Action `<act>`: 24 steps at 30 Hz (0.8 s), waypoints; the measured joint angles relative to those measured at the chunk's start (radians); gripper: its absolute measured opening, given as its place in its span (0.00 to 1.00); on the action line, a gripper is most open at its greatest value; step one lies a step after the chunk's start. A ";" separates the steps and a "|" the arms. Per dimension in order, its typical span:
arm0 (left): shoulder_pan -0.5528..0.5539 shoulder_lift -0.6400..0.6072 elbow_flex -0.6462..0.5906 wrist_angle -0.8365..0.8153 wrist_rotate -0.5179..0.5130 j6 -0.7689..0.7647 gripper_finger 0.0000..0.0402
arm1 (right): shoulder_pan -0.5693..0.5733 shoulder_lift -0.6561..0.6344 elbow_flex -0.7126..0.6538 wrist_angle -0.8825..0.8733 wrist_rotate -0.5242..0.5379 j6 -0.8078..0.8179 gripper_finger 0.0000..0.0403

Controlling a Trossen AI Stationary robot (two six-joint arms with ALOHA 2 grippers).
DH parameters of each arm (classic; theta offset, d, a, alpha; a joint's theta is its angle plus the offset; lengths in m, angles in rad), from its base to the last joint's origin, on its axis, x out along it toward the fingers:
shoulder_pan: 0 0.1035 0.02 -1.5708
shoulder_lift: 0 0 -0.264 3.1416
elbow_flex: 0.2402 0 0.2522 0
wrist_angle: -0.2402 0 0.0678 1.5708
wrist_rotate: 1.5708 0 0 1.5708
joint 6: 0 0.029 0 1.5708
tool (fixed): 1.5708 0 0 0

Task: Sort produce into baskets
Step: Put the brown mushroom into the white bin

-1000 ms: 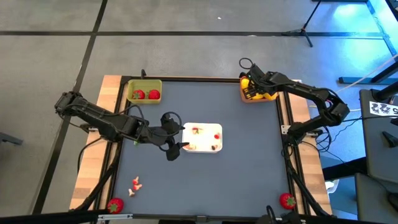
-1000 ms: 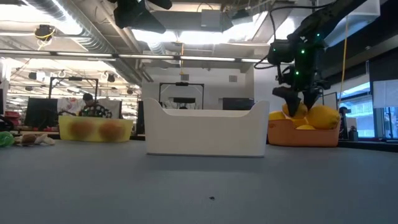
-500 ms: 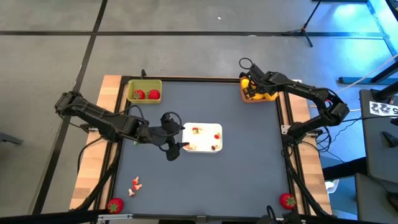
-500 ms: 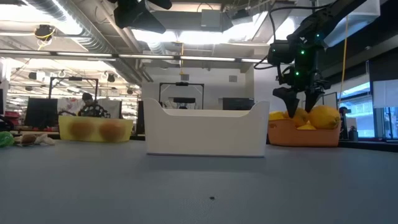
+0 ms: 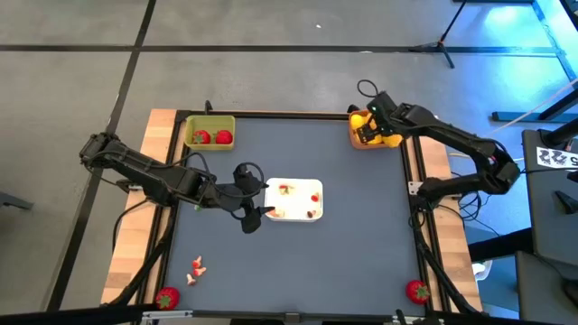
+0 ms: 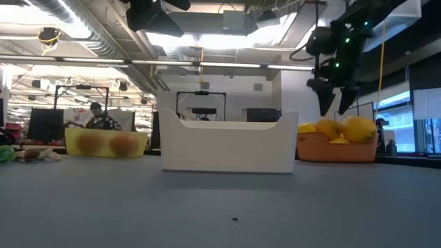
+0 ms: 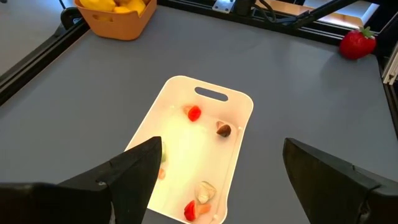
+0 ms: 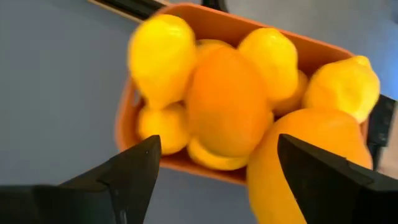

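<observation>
Where fruit heaps the orange basket (image 5: 372, 137), right fingers (image 6: 340, 103) above.

The table (image 5: 343, 262) has a dark grey top inside a black frame, with bare wooden strips down its two sides. A yellow-green basket (image 5: 209, 133) sits at the far left corner, and an orange basket (image 5: 373, 137) at the far right corner is piled with yellow and orange fruit. A deep white bin stands near the middle of the top (a handle slot shows at one end in the left wrist view). Small pink-red scraps (image 5: 196, 268) lie on the grey near the front left. One strawberry (image 5: 166, 297) rests on the frame at the front left corner, and another strawberry (image 5: 416, 291) at the front right corner.
</observation>
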 joint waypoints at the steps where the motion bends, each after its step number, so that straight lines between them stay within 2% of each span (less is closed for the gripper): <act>1: 0.000 0.000 0.000 0.000 0.000 0.000 0.82 | 0.012 -0.014 0.000 -0.002 -0.013 0.001 0.79; 7: 0.000 0.000 0.000 -0.015 0.000 0.000 0.82 | 0.164 -0.096 0.000 0.004 -0.037 0.000 0.79; 14: 0.000 -0.001 0.001 -0.085 0.001 -0.047 0.82 | 0.412 -0.113 0.000 0.004 0.017 0.026 0.79; 19: -0.001 -0.001 0.001 -0.242 0.004 -0.165 0.82 | 0.580 -0.113 0.000 0.026 0.096 0.052 0.79; 24: -0.002 -0.001 0.001 -0.469 0.009 -0.350 0.82 | 0.711 -0.108 0.000 0.071 0.138 0.065 0.79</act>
